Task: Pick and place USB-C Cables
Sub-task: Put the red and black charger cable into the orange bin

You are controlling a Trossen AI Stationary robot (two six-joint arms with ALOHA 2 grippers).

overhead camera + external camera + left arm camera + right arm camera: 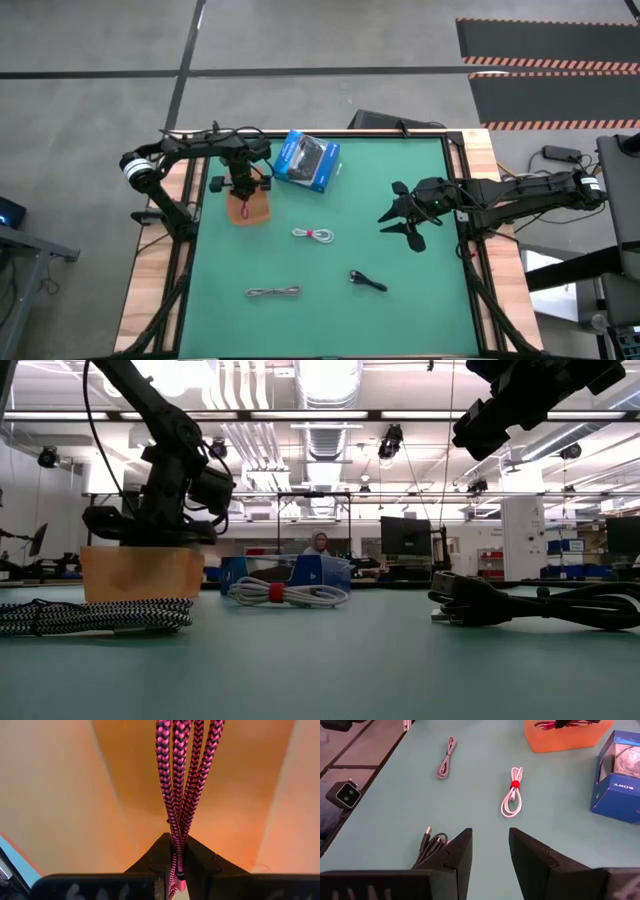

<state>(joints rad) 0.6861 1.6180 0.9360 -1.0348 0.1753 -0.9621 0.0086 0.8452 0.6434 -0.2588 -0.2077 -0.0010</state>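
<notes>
My left gripper (243,186) stands over the flat brown tray (256,212) near the table's far left and is shut on the dark red braided cable (182,775). In the low view the tray's wall (140,572) hides that cable. My right gripper (404,216) hovers open at mid-right, above the table and apart from every cable. The white cable with a red tie (313,234) lies at the table's middle. Toward the near edge lie the grey braided cable (273,292) and the black cable (367,281). The right wrist view shows the white cable (512,799), the grey cable (446,764) and the black cable (431,847). My left gripper pinches the dark red cable's bundled strands (176,834) between its two fingers (150,862), several strands together. It comes from above, pointing down into the tray. The strands run on past the fingertips toward the tray's floor (235,795); whether they rest there, I cannot tell.
A blue box with a black picture (308,161) stands just right of the tray, near the far edge. Open green table lies between the cables and around my right gripper. Wooden rails (480,160) border the table's sides. A person (318,543) shows far off in the room.
</notes>
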